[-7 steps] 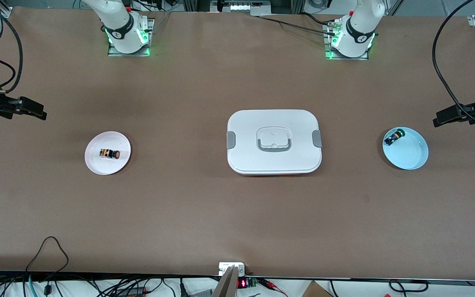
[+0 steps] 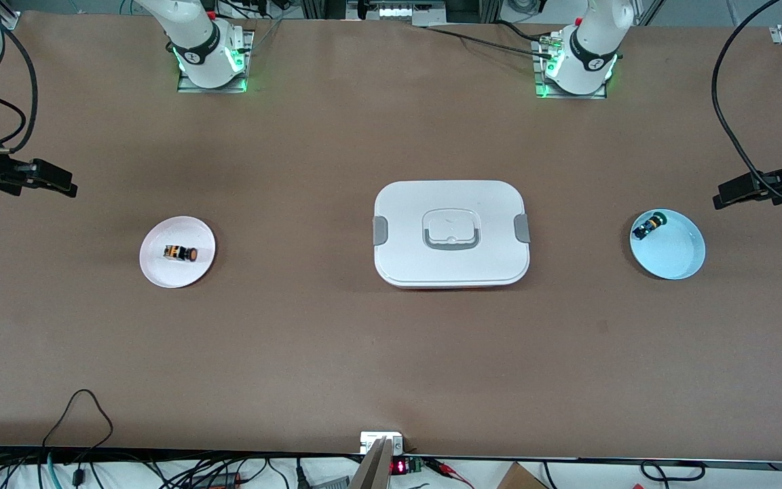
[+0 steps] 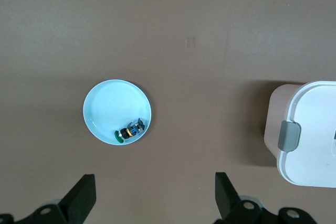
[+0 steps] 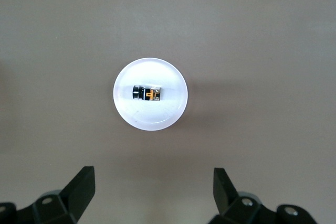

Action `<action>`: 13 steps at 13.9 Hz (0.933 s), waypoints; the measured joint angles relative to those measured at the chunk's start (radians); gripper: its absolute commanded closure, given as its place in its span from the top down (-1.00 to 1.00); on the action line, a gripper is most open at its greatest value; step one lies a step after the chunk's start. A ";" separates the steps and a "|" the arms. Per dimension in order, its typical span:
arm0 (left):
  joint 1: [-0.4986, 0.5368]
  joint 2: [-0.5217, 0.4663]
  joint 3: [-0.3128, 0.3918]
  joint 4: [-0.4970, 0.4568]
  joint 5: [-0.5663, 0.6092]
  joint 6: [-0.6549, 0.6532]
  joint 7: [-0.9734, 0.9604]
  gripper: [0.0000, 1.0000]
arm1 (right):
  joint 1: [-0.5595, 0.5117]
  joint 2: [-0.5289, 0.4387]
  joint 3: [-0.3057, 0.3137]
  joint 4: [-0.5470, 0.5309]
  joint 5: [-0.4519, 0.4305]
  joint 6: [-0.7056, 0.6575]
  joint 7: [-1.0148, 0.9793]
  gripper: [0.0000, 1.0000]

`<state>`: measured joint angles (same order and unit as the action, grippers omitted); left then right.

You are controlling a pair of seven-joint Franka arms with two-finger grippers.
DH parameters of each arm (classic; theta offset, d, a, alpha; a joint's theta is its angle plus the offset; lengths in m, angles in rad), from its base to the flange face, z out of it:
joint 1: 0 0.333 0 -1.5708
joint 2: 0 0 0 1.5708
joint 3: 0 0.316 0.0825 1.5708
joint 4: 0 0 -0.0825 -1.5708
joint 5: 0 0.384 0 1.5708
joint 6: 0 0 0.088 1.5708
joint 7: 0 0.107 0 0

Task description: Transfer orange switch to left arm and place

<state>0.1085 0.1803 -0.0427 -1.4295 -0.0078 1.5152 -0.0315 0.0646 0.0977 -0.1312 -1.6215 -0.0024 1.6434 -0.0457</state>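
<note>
Centre of the front frame: the box (image 2: 451, 233), white, lid on, grey clips at both ends, flat on the brown desk (image 2: 364, 353). Left of centre: a white plate (image 2: 177, 252) carrying the orange switch (image 2: 180, 252), lying on its side, toward the right arm's end of the desk. Right of centre: a pale blue plate (image 2: 667, 244) with a green-capped switch (image 2: 649, 225) against its rim, toward the left arm's end. At the left edge of the frame, upper part: the right claw (image 2: 51, 179), up in the air, well apart from the white plate, fingers spread wide, holding nothing. At the right edge, upper part: the left claw (image 2: 737, 192), also raised, above the desk near the blue plate, spread wide and empty. Bottom of the right wrist frame: two black fingertips (image 4: 81, 186) far apart, with the white plate and orange switch mid-frame. Bottom of the left wrist frame: the same wide stance, blue plate centre-left, a corner of the box at the right edge.
</note>
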 measured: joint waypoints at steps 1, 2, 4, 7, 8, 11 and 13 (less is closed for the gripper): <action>0.000 0.000 0.000 0.000 0.000 0.000 0.000 1.00 | 0.000 0.001 0.000 0.000 0.001 0.001 0.000 1.00; 0.000 0.000 0.000 0.000 0.000 0.000 0.000 1.00 | 0.000 0.003 0.000 0.000 0.004 0.001 0.000 1.00; 0.000 0.000 0.000 0.000 0.000 0.000 0.000 1.00 | -0.001 0.015 0.000 -0.001 0.006 0.001 0.000 1.00; 0.000 0.000 0.000 0.001 0.000 0.000 0.000 1.00 | 0.017 0.065 0.001 -0.006 0.006 0.039 0.000 1.00; 0.000 0.000 0.000 0.001 0.000 0.000 0.000 1.00 | 0.030 0.095 0.002 -0.010 0.006 0.063 0.000 1.00; 0.000 0.000 0.000 0.002 0.000 0.000 0.000 1.00 | 0.062 0.204 0.004 -0.018 0.006 0.117 0.000 1.00; 0.000 0.000 0.000 0.002 0.000 0.000 0.000 1.00 | 0.072 0.270 0.004 -0.018 0.006 0.147 0.000 1.00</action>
<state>0.1088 0.1804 -0.0423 -1.4275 -0.0078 1.5152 -0.0316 0.1366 0.3675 -0.1273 -1.6395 0.0035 1.7899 -0.0452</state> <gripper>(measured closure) 0.000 0.000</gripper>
